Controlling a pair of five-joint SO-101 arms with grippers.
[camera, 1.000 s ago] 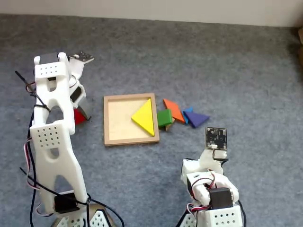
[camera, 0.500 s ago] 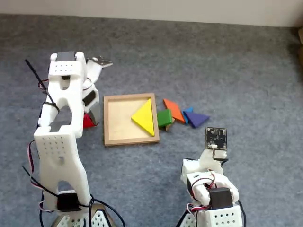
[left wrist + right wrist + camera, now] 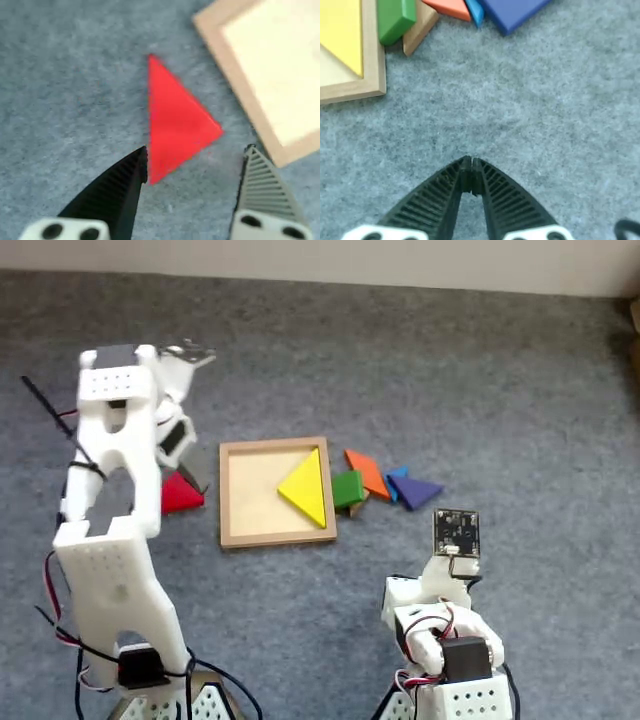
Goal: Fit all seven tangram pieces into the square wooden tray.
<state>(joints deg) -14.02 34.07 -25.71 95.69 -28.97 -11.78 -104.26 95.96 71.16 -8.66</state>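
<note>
Tray (image 3: 228,495), high view: sits mid-counter (image 3: 520,380) with the yellow triangle (image 3: 305,488) inside, against the right rim. The green piece (image 3: 348,487), orange piece (image 3: 367,472) and blue triangle (image 3: 415,490) are clustered just outside that rim. The red triangle (image 3: 182,496) lies flat on the counter, near the left rim but apart from it.

Change over the last second: the left arm (image 3: 112,430) has swung toward the tray and back again. The red triangle was mostly hidden under the arm and now shows nearly whole, slightly nearer the tray. The right arm and all other pieces are unchanged.

Judgement: the red triangle was shifted, not carried, so it needs a fresh grasp. One of seven pieces is in.

Left wrist view: the left pincer (image 3: 196,156) is open and holds nothing. Its dark jaw tip is at the near corner of the red triangle (image 3: 177,122), and the pale jaw is just beside the tray corner. The tray rim (image 3: 237,80) runs alongside the triangle with a strip of counter between them.

Right wrist view: the right pincer (image 3: 470,167) is closed on nothing, over bare counter and well apart from the pieces. The tray corner (image 3: 370,75), yellow triangle (image 3: 340,30), green piece (image 3: 395,20), orange piece (image 3: 452,6) and blue triangle (image 3: 512,12) are at the far edge.

Writing: none legible on the tray, pieces or arms.
</note>
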